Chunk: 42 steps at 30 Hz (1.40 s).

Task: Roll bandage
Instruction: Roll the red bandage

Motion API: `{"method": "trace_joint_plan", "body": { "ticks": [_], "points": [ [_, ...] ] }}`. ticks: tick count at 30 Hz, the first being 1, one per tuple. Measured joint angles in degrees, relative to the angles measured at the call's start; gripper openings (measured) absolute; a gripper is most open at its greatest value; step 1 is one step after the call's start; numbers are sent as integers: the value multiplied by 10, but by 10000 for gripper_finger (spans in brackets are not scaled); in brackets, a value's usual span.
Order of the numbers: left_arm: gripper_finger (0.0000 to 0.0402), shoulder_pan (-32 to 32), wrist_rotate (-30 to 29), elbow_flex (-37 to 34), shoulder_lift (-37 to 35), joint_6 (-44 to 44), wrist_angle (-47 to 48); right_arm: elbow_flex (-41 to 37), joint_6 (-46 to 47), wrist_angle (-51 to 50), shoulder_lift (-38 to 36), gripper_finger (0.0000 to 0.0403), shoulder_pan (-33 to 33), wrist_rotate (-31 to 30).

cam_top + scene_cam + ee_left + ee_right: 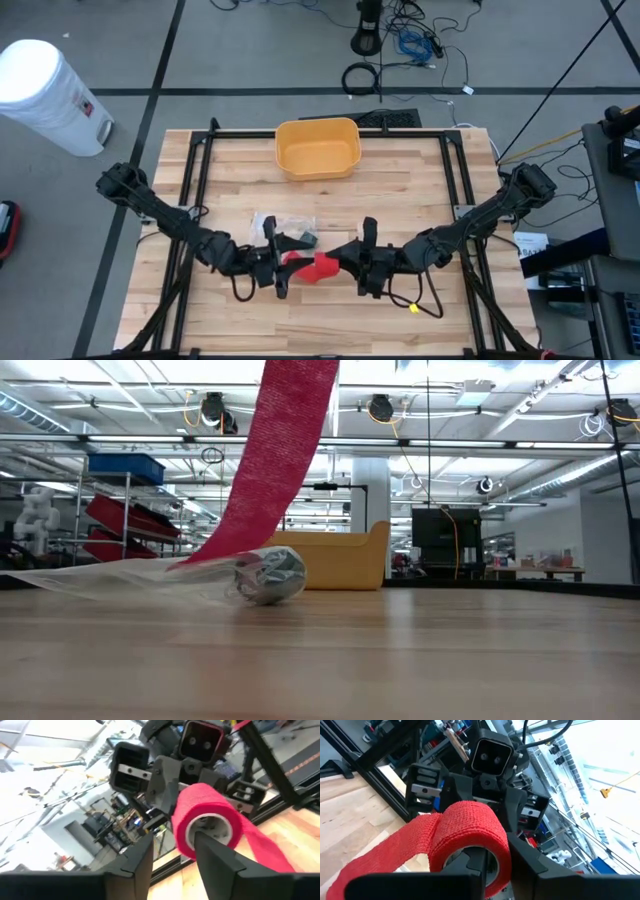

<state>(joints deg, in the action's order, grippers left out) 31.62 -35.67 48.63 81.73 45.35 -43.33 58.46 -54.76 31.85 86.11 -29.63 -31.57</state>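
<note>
A red bandage roll (322, 267) with a white core hangs above the table's middle, between my two grippers. Its loose tail (270, 460) slants down to the table, ending by a clear plastic wrapper (140, 575). My right gripper (347, 263) comes from the right and is shut on the roll (470, 832). My left gripper (290, 263) faces it from the left, open. One of its fingers (212, 860) stands at the roll's core (210, 827) and the other (132, 867) is off to the side, apart from the roll. My right gripper has one finger (476, 862) inside the roll's hollow core and the other (532, 867) outside, with the roll's wall (502, 855) between them. The fingers come level from the table's right side. The roll is lifted clear, its tail trailing down. My left gripper has one finger at the core's opening; I cannot tell whether it touches.
A yellow bin (318, 147) stands at the far middle of the table. The wrapper (285, 224), with a crumpled dark wad (270, 575) at its end, lies just beyond the grippers. A cable with a yellow tag (412, 308) lies near the right arm.
</note>
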Motion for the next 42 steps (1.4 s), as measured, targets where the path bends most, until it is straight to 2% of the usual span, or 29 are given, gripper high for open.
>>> {"method": "trace_joint_plan", "body": {
  "ticks": [3,8,16,22,28,36,42],
  "points": [
    [170,8,-2,8,0,6,-1,0,-3,1,0,49,-3,0],
    [176,22,49,27,1,-17,-5,0,-3,14,-8,49,-15,6],
    [176,39,39,35,4,-41,-9,0,-1,17,-43,50,-53,16],
    [176,34,27,35,4,-108,-23,0,-12,13,-47,50,-61,8],
    [176,16,6,35,4,-187,-21,0,-36,-12,-47,50,-60,-59],
    [176,-8,24,35,4,-303,-10,0,-38,-22,-47,50,-60,-59],
    [176,-16,50,35,14,-344,-9,0,-45,-21,-47,50,-60,-59]
  ]
}}
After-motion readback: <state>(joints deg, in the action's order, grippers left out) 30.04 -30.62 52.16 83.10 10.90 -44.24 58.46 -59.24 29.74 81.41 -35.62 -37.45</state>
